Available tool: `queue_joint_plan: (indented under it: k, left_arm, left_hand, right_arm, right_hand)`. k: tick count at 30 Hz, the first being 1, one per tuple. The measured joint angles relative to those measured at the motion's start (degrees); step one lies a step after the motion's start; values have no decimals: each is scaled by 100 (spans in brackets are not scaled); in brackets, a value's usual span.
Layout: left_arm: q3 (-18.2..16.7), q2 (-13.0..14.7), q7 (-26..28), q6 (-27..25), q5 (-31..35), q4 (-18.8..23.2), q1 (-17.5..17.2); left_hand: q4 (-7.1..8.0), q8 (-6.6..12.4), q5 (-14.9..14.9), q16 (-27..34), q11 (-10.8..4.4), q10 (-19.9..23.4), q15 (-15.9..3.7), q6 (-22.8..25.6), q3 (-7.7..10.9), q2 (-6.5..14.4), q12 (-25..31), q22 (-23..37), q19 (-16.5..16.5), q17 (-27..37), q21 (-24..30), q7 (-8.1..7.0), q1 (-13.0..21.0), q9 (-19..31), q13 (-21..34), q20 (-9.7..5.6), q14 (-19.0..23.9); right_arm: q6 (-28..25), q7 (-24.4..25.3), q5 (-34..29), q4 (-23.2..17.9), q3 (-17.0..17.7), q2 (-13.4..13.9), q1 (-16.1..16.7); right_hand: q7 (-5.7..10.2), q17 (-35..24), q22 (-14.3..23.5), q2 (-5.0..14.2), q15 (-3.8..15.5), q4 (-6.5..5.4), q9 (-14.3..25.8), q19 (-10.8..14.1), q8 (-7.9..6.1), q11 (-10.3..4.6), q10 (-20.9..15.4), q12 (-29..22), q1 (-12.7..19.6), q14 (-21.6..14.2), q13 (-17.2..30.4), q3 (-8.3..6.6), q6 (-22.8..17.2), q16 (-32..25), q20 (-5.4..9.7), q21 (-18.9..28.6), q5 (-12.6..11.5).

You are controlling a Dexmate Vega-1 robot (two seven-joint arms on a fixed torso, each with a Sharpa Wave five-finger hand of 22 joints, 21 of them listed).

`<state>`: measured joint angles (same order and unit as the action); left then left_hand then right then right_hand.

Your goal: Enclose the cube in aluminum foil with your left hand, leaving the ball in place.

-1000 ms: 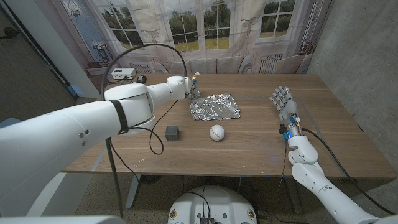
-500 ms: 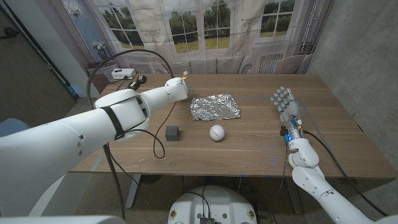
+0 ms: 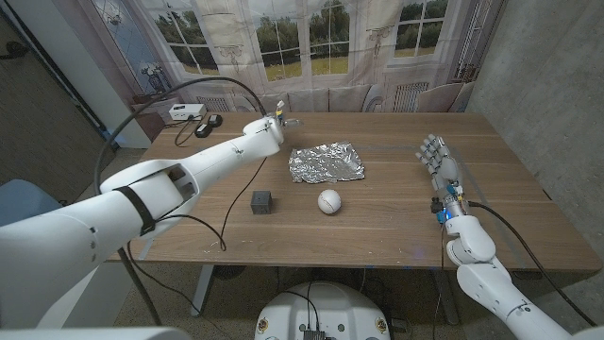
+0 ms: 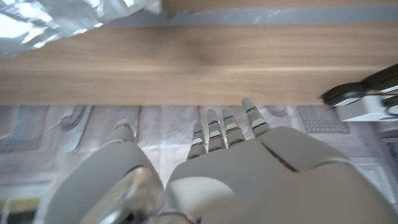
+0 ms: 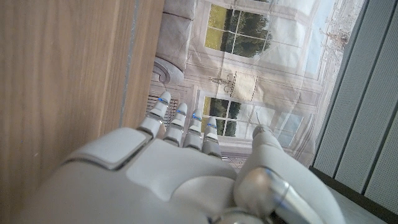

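Left hand (image 3: 276, 124) is seen in the head view raised near the far left part of the table (image 3: 396, 217), just beyond the far left corner of the aluminum foil (image 3: 327, 162). Nothing is held in it; in the left wrist view its fingers (image 4: 214, 132) are extended side by side and the thumb is set apart from them, with the table's far edge and a crumpled corner of the foil (image 4: 56, 22) ahead of them. The foil is laid as a crinkled sheet in the middle of the table, apart from the hand. The cube (image 3: 261, 200), small and dark, is found nearer the robot than the foil and to its left, well apart from the left hand and untouched. The ball (image 3: 328, 200), white, is placed to the right of the cube, just in front of the foil's near edge, touching neither. Three small objects (image 3: 193, 113), one white and two dark, are seen at the table's far left corner.

Right hand (image 3: 438, 158) is held at the right side of the table, fingers straight and slightly spread, nothing gripped, well apart from foil, ball and cube.
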<state>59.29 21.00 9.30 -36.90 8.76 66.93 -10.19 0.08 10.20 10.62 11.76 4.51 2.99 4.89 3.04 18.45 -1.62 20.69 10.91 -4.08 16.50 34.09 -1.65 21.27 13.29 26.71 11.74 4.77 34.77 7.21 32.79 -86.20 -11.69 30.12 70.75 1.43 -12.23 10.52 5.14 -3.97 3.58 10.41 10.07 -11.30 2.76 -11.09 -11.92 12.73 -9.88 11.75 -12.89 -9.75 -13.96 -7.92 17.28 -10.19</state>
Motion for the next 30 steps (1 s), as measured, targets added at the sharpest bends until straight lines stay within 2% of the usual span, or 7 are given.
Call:
queue_joint_plan:
  k: [2,7,12,15,24,25,30]
  left_arm:
    - [-213,153,110,254,-2,525,-240]
    - [-542,381,122,649,-120,1244,-576]
    - [-729,548,-96,755,-211,1740,-785]
    - [-819,683,-252,726,-216,2094,-904]
    - [-741,867,-1112,167,40,2498,-896]
    - [-470,957,-1284,98,93,2649,-670]
    - [-210,953,-1871,-45,274,2602,-451]
  left_hand:
    - [0,0,0,0,0,0,-5,32,0,29,-17,0,18,-36,0,-31,-29,-31,-37,-18,-5]
    - [23,0,0,0,30,-31,46,-133,-23,112,-134,-26,18,-128,-22,-73,-112,-103,-142,-18,-58]
    - [23,0,0,-33,30,-30,71,-195,-23,112,-170,-26,17,-175,-46,-70,-112,-132,-197,-17,-83]
    - [23,0,0,-33,16,-128,117,-299,-23,113,-258,-26,-4,-226,-102,-94,-112,-168,-246,3,-129]
    - [-193,-30,56,-117,-51,-691,232,-1069,-205,-166,-687,-32,193,-482,-211,-518,-32,-258,-524,73,-535]
    - [-224,-30,72,-117,-62,-744,246,-1161,-221,-221,-724,-46,193,-499,-243,-560,-32,-264,-552,73,-591]
    - [-300,-30,180,-123,-101,-1012,311,-1298,-317,-341,-863,-53,193,-559,-375,-687,-7,-264,-670,73,-782]
  right_arm:
    - [-189,278,-271,-200,44,96,130]
    - [-532,708,-685,-632,136,282,429]
    - [-865,1038,-977,-1047,233,433,724]
    - [-1204,1305,-1219,-1394,302,536,956]
    - [-1606,1624,-1535,-2037,441,675,1394]
    - [-1827,1799,-1738,-2109,458,684,1441]
    - [-1894,1866,-1834,-2264,493,688,1551]
  right_hand:
    - [21,0,0,-12,9,39,0,5,0,0,0,0,12,30,0,8,-21,30,53,-30,0]
    - [41,25,0,-39,30,71,0,6,0,-23,24,0,42,93,0,-24,-40,66,55,-56,0]
    - [104,52,0,-134,-1,182,0,-80,33,-51,163,49,140,225,0,-23,108,156,-282,-140,0]
    - [133,79,0,-156,-41,205,0,-109,71,-70,200,70,163,266,0,0,180,156,-349,-162,0]
    - [153,79,0,-180,-72,246,0,-140,71,-81,270,70,185,296,0,8,220,189,-380,-185,0]
    - [153,79,0,-179,-72,246,0,-140,71,-81,270,70,185,296,0,8,220,189,-380,-185,0]
    - [153,62,0,-179,-72,246,0,-139,71,-81,270,69,184,296,0,8,220,189,-379,-185,0]
